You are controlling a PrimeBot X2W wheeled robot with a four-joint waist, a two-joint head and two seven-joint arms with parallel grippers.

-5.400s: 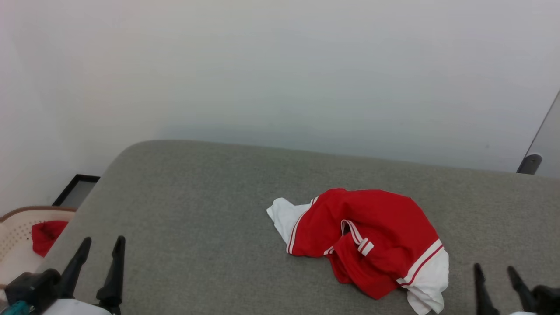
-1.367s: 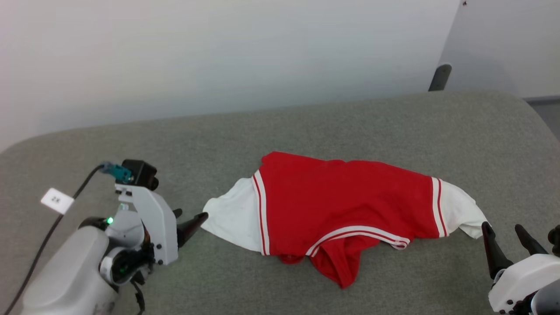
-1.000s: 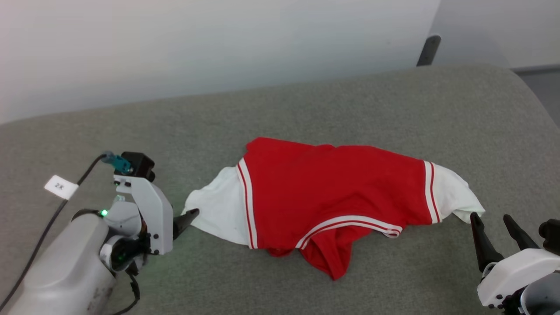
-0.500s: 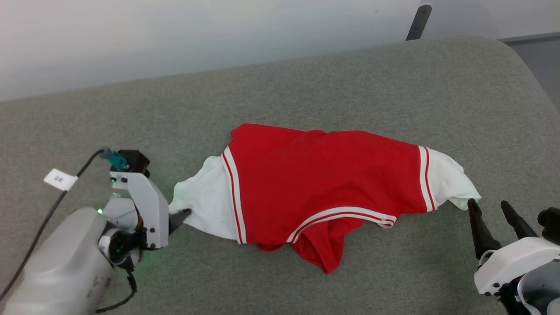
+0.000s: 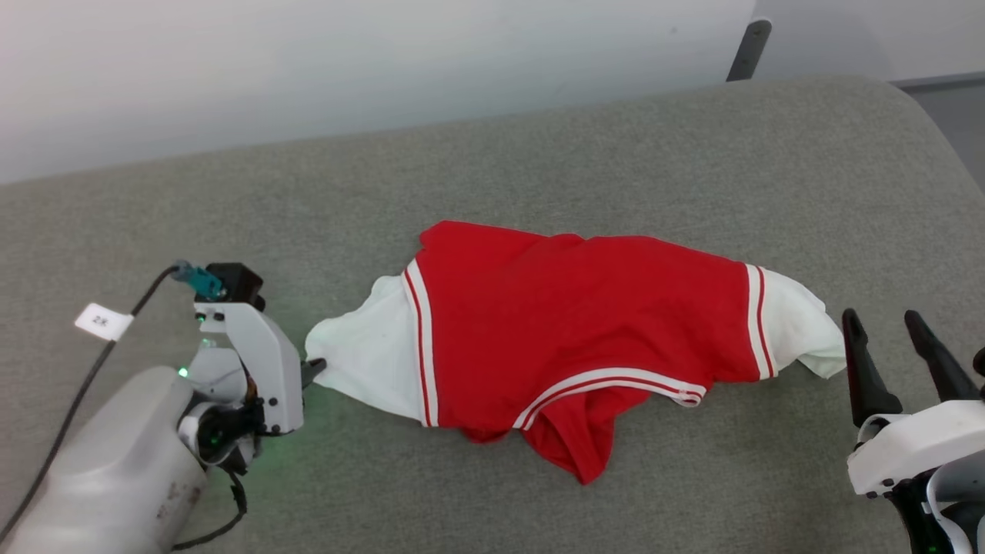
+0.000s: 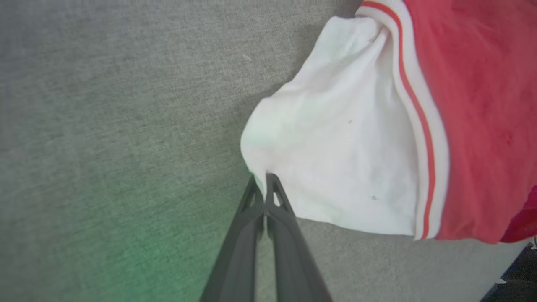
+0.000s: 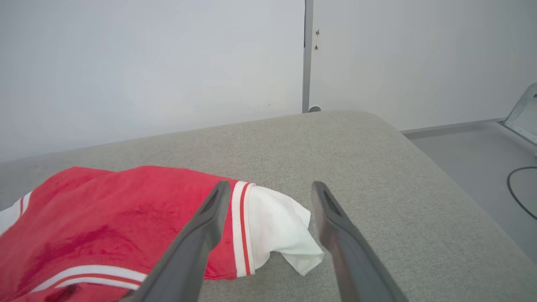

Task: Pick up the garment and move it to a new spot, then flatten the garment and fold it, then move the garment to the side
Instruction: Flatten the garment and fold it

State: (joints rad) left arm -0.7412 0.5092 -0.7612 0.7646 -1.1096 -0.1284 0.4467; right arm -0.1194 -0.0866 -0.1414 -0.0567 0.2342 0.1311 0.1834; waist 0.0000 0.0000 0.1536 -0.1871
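The garment [image 5: 569,331], a red jersey T-shirt with white sleeves and red-white striped trim, lies spread sideways across the grey padded table [image 5: 539,169]. My left gripper [image 5: 314,369] sits at the tip of the garment's left white sleeve [image 6: 335,151], and its fingers [image 6: 272,197] are shut on the sleeve's edge in the left wrist view. At the lower right my right gripper [image 5: 885,327] stands open just right of the other white sleeve [image 7: 281,226], a little apart from it. In the right wrist view its fingertips [image 7: 222,188] frame that sleeve.
The padded table's rounded right edge [image 7: 402,138] drops to a grey floor with a dark cable [image 7: 520,188]. A white wall runs behind the table. A dark upright post [image 5: 748,46] stands at the far right corner. A cable with a white tag [image 5: 101,322] trails from my left wrist.
My left gripper has closed on the tip of the left white sleeve. The head camera has shifted, so the whole scene sits differently. The right gripper stays open beside the right sleeve.
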